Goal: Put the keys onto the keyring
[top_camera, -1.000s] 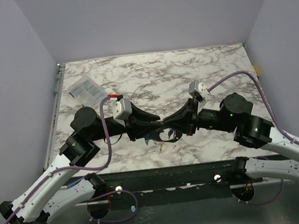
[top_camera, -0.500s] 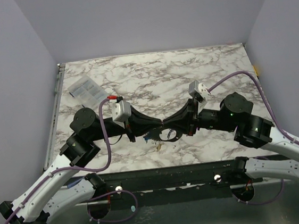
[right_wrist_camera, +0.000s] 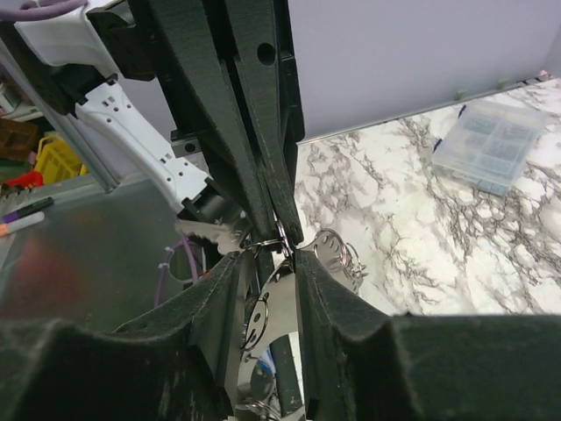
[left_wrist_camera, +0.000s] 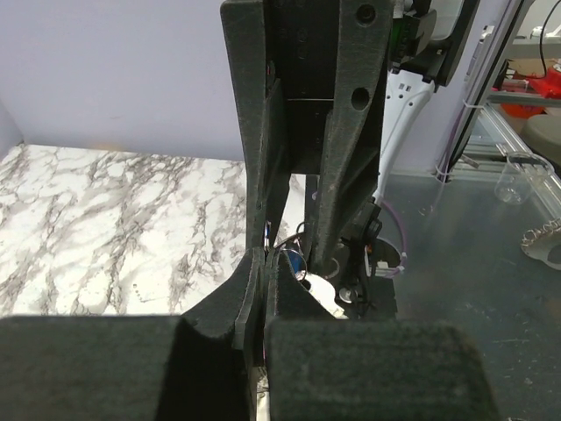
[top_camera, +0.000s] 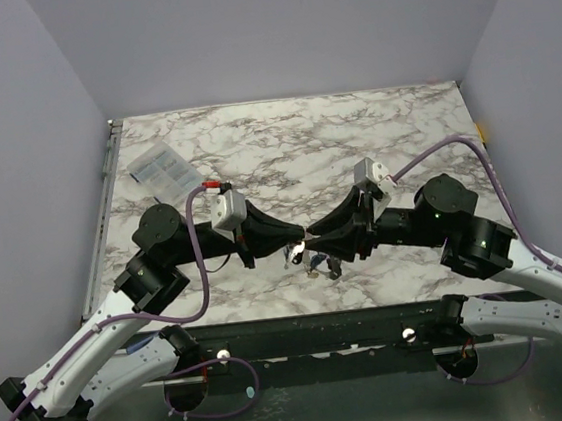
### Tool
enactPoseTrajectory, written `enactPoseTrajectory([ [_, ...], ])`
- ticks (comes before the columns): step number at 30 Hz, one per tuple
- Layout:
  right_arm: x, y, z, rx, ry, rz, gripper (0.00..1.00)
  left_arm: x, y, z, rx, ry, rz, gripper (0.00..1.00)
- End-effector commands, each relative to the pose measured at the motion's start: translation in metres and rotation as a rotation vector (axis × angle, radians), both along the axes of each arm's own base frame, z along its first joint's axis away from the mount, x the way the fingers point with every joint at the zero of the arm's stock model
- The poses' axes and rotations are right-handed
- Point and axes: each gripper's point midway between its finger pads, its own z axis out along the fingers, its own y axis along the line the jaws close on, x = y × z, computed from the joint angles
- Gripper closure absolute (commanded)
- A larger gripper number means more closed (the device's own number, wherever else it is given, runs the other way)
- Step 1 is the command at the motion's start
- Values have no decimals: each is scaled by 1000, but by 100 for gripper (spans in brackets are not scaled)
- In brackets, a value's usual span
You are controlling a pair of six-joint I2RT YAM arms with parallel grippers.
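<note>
My left gripper [top_camera: 299, 235] and right gripper [top_camera: 314, 235] meet tip to tip above the table's front middle. The thin wire keyring [right_wrist_camera: 270, 242] sits between them. In the right wrist view the left fingers [right_wrist_camera: 263, 158] come down from above and pinch the ring, and my right gripper [right_wrist_camera: 270, 256] is opening. A silver key [right_wrist_camera: 203, 231], a silver tag with a smiley [right_wrist_camera: 267, 311] and a perforated metal piece [right_wrist_camera: 337, 252] hang from it. In the left wrist view my left gripper [left_wrist_camera: 265, 266] is shut, with a blue-headed key [left_wrist_camera: 296, 261] just beyond. The keys [top_camera: 312, 260] dangle below the tips.
A clear plastic box [top_camera: 159, 170] lies at the table's far left, also in the right wrist view [right_wrist_camera: 491, 145]. The marble table [top_camera: 354, 142] stretches behind the grippers. Its front edge [top_camera: 312, 315] is close below the hanging keys.
Both grippers have shifted slightly, still tip to tip. The bunch of keys, which lay dark and low under the fingers, now hangs visibly below the tips.
</note>
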Motion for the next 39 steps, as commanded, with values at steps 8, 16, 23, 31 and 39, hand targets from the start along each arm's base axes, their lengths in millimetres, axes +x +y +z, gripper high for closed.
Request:
enactPoseTrajectory([
  [8, -21, -4, 4, -38, -71, 106, 57, 6, 0, -2, -9, -17, 27, 100],
  [16, -12, -18, 4, -99, -108, 35, 47, 5, 1, -3, -7, -21, 25, 100],
  [23, 3, -29, 8, -121, -152, -63, 46, 5, -1, -7, 1, -17, 14, 100],
  [31, 9, -21, 3, -197, -176, -49, 65, 3, -2, -11, 9, -10, 0, 100],
  [39, 15, -14, -10, -280, -189, -26, 68, 1, -1, -11, 7, -13, -4, 100],
])
